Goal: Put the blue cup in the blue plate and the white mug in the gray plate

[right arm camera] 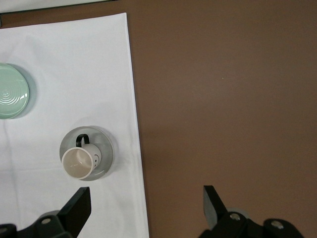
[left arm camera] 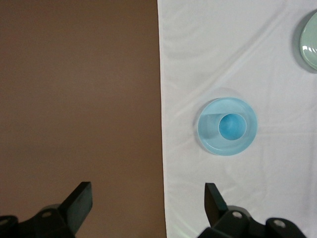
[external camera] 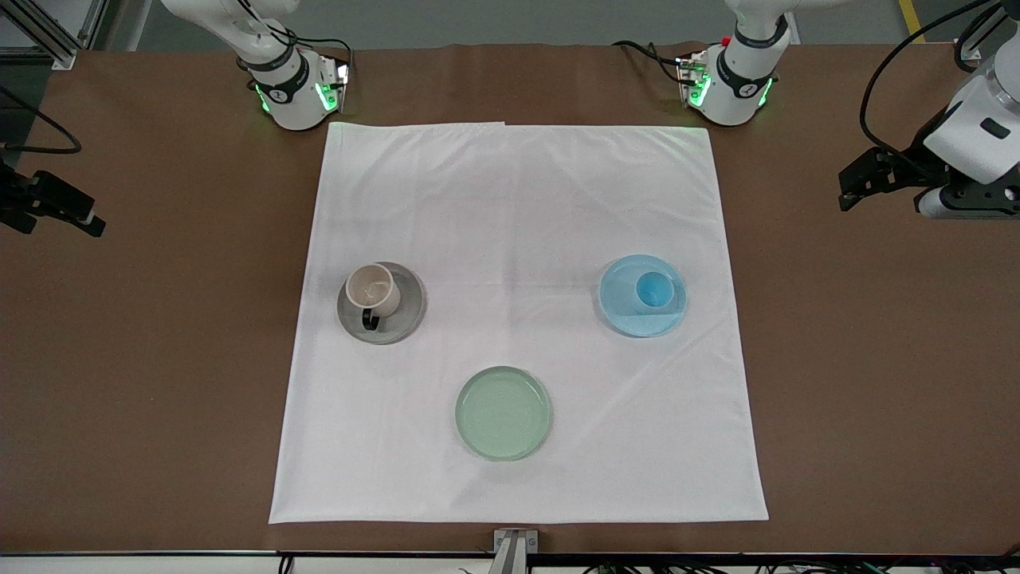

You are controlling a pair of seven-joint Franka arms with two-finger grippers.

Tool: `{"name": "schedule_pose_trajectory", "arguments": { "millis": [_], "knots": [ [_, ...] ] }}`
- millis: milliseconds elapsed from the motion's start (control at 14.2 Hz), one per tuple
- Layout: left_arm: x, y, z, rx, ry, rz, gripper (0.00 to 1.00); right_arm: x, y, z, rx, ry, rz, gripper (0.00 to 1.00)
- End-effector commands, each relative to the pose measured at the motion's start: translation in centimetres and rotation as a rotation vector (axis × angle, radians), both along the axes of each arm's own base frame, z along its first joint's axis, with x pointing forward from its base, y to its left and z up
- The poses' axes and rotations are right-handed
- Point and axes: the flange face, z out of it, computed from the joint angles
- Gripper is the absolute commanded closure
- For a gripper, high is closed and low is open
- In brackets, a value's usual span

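The blue cup (external camera: 653,288) stands upright in the blue plate (external camera: 628,320), toward the left arm's end of the cloth. The white mug (external camera: 372,288) stands in the gray plate (external camera: 404,317), toward the right arm's end, with its black handle toward the front camera. My left gripper (external camera: 851,190) is open and empty over the bare brown table beside the cloth. The left wrist view (left arm camera: 147,201) shows the cup (left arm camera: 232,126) in its plate (left arm camera: 212,141). My right gripper (external camera: 88,219) is open and empty over the bare table at the other end. The right wrist view (right arm camera: 147,203) shows the mug (right arm camera: 79,161) in the gray plate (right arm camera: 106,148).
A pale green plate (external camera: 503,412) lies empty on the white cloth (external camera: 518,199), nearer the front camera than the other two plates. It also shows in the left wrist view (left arm camera: 309,39) and the right wrist view (right arm camera: 12,91). Brown table surrounds the cloth.
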Motion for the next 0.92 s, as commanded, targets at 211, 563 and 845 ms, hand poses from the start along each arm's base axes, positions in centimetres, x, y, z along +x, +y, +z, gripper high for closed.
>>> {"name": "schedule_pose_trajectory", "arguments": {
  "millis": [211, 563, 845],
  "knots": [
    [-0.1, 0.0, 0.1, 0.02, -0.015, 0.002, 0.0, 0.3, -0.2, 0.7, -0.016, -0.008, -0.002, 0.0],
    [0.7, 0.2, -0.7, 0.019, -0.007, 0.004, 0.0, 0.3, -0.3, 0.9, -0.019, -0.012, -0.001, 0.0],
    [0.4, 0.4, -0.3, 0.018, -0.011, 0.007, 0.0, 0.3, -0.3, 0.9, -0.019, -0.012, -0.001, 0.0]
  ]
}}
